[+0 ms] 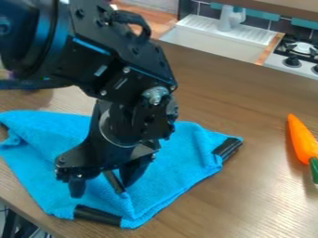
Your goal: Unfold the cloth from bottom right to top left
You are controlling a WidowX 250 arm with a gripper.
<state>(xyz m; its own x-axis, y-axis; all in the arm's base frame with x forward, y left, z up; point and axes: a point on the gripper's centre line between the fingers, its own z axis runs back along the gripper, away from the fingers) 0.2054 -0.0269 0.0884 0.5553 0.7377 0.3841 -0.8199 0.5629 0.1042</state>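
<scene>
The black gripper [98, 187] hangs low over the near part of the blue cloth [180, 162], with its fingers spread apart. Cloth shows between and around the fingers; whether the tips touch it I cannot tell. The cloth lies spread but uneven on the wooden counter, with a raised crease just right of the fingertips. A black piece [97, 215] is on its near edge, and another black piece [227, 148] is at its right corner. The arm hides part of the cloth's middle and far edge.
An orange toy carrot [301, 139] with a green end lies at the right of the wooden counter [248, 195]. Beyond the counter's far edge are a white sink [211, 42] and a stove [297, 53]. The cloth's left part is near the counter's front left edge.
</scene>
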